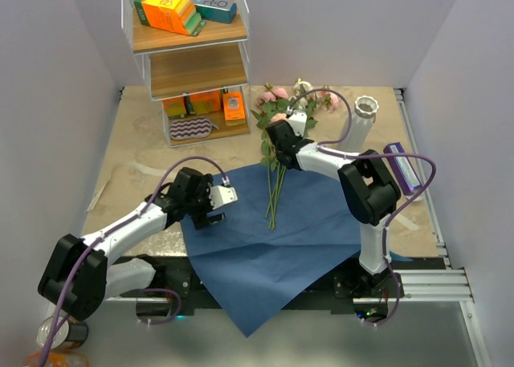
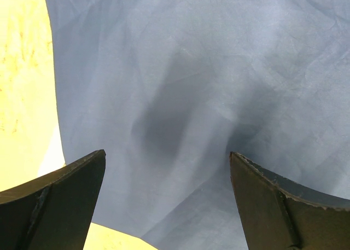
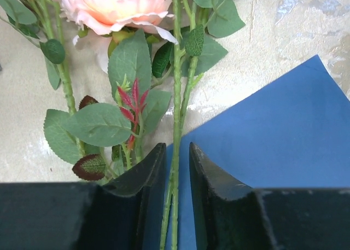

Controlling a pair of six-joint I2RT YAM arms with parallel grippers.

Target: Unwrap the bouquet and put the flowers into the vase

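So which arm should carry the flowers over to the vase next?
Right. The right arm has its jaws partly open around the stems of the flowers, and the vase stands at the back on its side of the table. The left arm hangs with open jaws over the blue paper, away from the flowers.

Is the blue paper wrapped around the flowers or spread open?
Spread open: the blue paper lies unfolded under the stem ends of the flowers.

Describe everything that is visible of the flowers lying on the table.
The flowers look artificial: pink and peach blooms, green leaves, some small red ones, long thin green stems. They lie unwrapped on the table, blooms toward the far edge near the vase, stem ends on the blue paper. The right gripper is partly open around two stems.
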